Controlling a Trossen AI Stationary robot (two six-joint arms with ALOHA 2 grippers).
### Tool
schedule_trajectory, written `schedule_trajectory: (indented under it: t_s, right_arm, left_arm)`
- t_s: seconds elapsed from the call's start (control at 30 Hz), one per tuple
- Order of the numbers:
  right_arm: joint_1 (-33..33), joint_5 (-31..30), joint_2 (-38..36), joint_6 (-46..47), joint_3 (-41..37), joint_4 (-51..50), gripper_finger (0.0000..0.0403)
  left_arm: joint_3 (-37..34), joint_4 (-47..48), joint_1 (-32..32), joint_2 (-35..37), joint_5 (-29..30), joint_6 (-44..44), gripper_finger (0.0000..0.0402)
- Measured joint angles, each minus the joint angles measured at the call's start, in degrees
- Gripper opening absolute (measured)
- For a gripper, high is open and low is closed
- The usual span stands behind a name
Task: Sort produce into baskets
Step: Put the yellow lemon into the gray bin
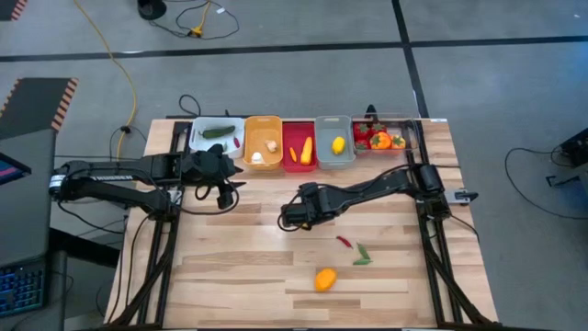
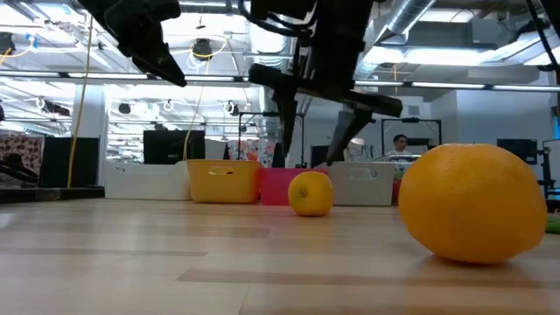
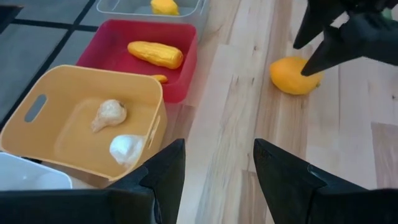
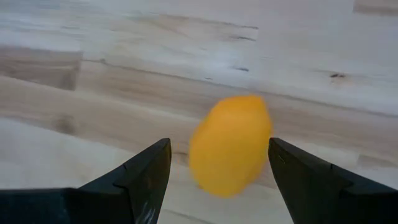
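Right gripper (image 1: 290,215) sits mid-frame in the high view, low over the wood table (image 1: 239,276), and its fingers hide whatever's under them from up there. Left gripper (image 1: 223,189) hovers left of center, just below the white basket (image 1: 217,134) and orange basket (image 1: 263,140). Red basket (image 1: 299,158), grey basket (image 1: 335,140) and clear basket (image 1: 386,134) finish the row along the top edge. An orange, red chilli (image 1: 344,242) and green piece (image 1: 362,255) lie lower center.

Low view: a lemon (image 2: 311,193) sits mid-frame on the table, dark fingers (image 2: 343,144) spread above it.

Left wrist view: fingers (image 3: 163,174) parted, nothing in them, garlic (image 3: 109,114) in the orange basket, corn (image 3: 155,54) in the red one.

Right wrist view: fingers (image 4: 147,171) wide open either side of the lemon, not touching it.
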State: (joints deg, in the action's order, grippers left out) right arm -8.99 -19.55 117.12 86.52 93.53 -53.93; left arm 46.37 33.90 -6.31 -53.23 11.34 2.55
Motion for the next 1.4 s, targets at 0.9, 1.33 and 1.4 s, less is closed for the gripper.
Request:
schedule_trajectory:
  t_s: [0.9,1.33,1.4]
  right_arm:
    - [-1.14,-0.13,5.05,8.96,-0.06,-0.79,0.0292]
    - [-1.14,-0.09,5.03,4.87,-0.06,-0.88,0.0252]
    - [-1.01,-0.09,5.03,3.84,-0.06,-0.90,0.0251]
  left_arm:
    - [-0.02,0.96,0.04,-0.02,-0.60,-1.20,0.0178]
    - [-0.02,1.46,0.04,-0.02,-0.60,-1.03,0.0178]
    - [-0.02,1.46,0.04,-0.02,-0.62,-1.03,0.0178]
